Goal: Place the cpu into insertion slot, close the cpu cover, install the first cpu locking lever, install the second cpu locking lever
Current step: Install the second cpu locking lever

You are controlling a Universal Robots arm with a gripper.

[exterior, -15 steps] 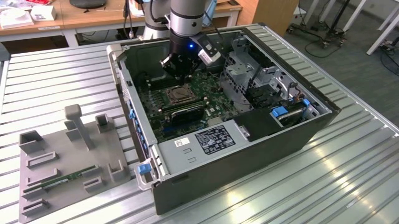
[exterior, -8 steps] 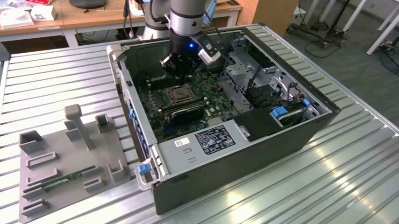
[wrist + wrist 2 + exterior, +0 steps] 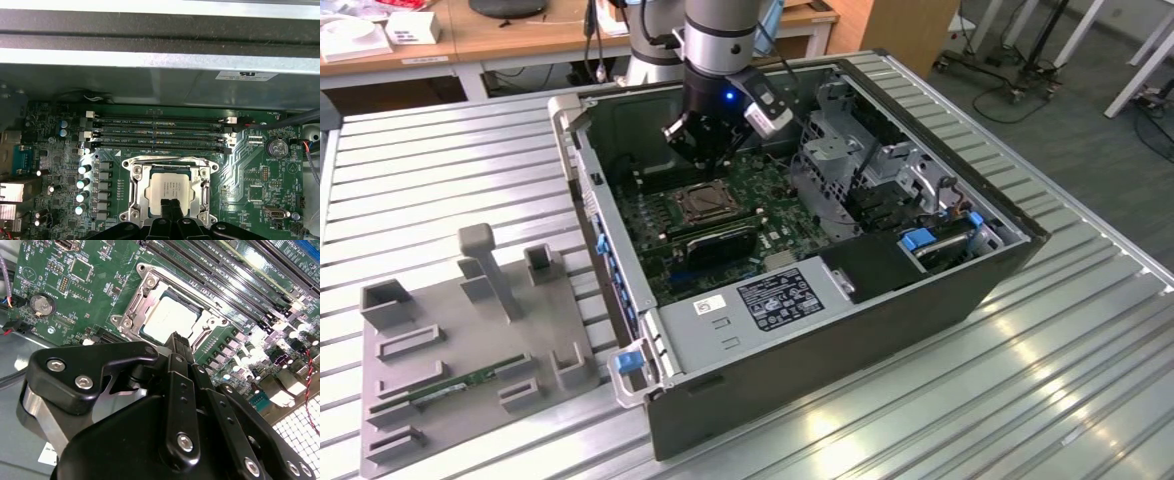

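Item: cpu (image 3: 169, 186), pale square chip. You have it seated flat in the insertion slot (image 3: 136, 186), mid-board, with the cpu cover (image 3: 169, 161) closed down as a silvery frame around it.
Gripper (image 3: 171, 204): fingers pressed together, empty, tips poised just above the chip's near edge; see also the second wrist view (image 3: 176, 337).
Surround: green circuit board (image 3: 252, 165), long black memory slots (image 3: 160, 132) just beyond the socket.
Housing: open computer case (image 3: 854, 330) on your slatted metal table (image 3: 1041, 390).
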